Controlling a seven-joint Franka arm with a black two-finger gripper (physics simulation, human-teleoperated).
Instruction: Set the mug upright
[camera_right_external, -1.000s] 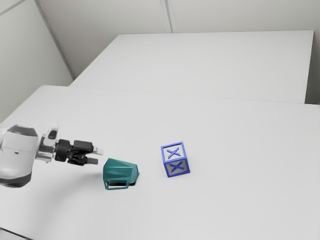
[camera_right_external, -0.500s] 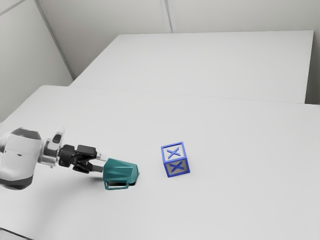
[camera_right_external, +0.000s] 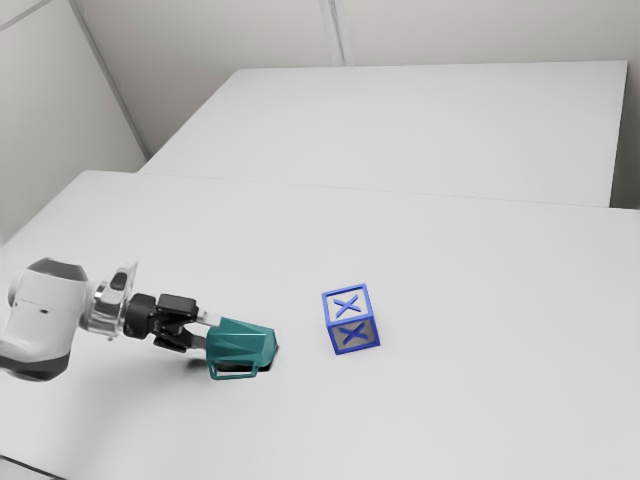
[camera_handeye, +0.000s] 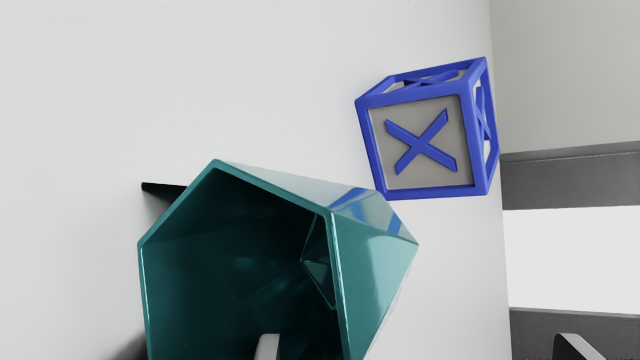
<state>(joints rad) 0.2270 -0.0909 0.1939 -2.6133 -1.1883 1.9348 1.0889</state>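
Note:
The teal faceted mug (camera_right_external: 240, 344) lies on its side on the table, its mouth toward my gripper (camera_right_external: 205, 331), which is at the rim in the exterior view. Seen from the wrist, the mug (camera_handeye: 370, 265) has its open mouth facing the camera. My gripper (camera_handeye: 417, 347) is open: one fingertip (camera_handeye: 268, 346) overlaps the dark mouth, and the other (camera_handeye: 575, 346) stands beyond the mug's outer wall, so the wall is between the two. How deep the first one is inside the mug I cannot tell.
A blue-edged block (camera_right_external: 351, 320) with X marks sits on the table (camera_right_external: 450, 400), a short distance from the mug toward the exterior view's right. Behind, a second white surface (camera_right_external: 400, 130) extends toward the wall.
My hand has moved toward the exterior view's right and slightly down in that view, closing the gap to the mug's mouth. Mug and block look unmoved.

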